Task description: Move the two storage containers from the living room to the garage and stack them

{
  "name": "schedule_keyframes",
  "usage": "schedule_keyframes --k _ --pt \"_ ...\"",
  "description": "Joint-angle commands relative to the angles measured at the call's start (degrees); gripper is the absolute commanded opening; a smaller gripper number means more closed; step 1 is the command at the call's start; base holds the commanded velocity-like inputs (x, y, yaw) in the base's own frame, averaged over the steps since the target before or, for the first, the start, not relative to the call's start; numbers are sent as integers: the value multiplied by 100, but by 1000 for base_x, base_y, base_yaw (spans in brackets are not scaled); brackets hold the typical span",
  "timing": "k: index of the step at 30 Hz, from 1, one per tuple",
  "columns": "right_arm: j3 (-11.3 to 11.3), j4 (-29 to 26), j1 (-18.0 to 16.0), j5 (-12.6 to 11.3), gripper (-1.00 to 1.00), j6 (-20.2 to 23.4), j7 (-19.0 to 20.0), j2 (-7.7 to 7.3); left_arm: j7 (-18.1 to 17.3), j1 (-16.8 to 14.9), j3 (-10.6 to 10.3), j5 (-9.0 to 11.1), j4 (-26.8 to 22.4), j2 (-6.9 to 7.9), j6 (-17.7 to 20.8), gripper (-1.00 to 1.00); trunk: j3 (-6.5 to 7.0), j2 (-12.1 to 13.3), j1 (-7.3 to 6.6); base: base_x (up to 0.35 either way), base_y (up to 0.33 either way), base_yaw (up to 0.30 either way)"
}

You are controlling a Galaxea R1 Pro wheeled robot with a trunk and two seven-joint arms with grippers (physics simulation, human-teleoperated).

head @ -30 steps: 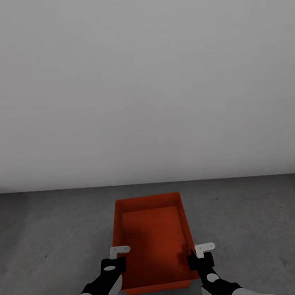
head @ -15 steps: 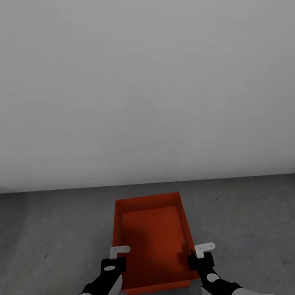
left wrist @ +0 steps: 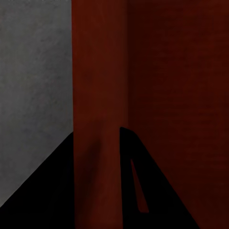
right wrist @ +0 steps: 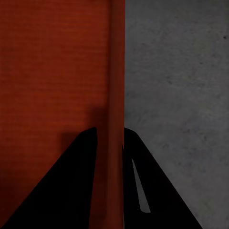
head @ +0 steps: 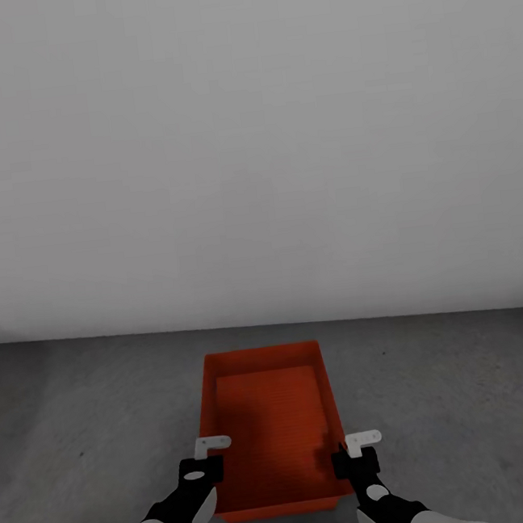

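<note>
Head view: one orange-red box [head: 268, 423], open at the top, above dark grey mottled concrete floor [head: 85, 428], a short way in front of a plain grey-white wall [head: 247, 133]. Long axis pointing away from the robot, inside bare, faintly ribbed on the bottom. Left gripper [head: 205, 461] at the box's left long wall, close to the near corner; right gripper [head: 354, 455] at the right long wall, likewise near the near corner. Black wrists and white forearms reaching in from the lower edge, one on each side of the box. Left wrist view: red wall [left wrist: 98, 95] running straight up between two black fingers [left wrist: 152, 191], one on the outer face over grey floor [left wrist: 33, 71], the other inside the box; fingers close in on the wall, seemingly clamped on it with next to no gap. Right wrist view: same arrangement, thin red rim [right wrist: 117, 71] passing between the dark fingers [right wrist: 71, 191], inner finger over the red bottom, outer finger over concrete [right wrist: 181, 71]; jaws narrowed down onto the wall, gripping it. Box upright, level, held up by both grippers, clear of the concrete.
</note>
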Motion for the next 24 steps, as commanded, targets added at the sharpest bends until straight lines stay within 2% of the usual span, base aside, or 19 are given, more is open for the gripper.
schedule_keyframes --k 1,24 --pt "120 5 1 -23 -100 -1 26 2 9 -7 148 380 -247 -46 15 -100 -5 -2 -1 0 0 0" --pt "118 5 1 -25 -100 -1 26 2 9 -7 148 380 -247 -53 16 -100 -5 -2 -1 0 32 0"
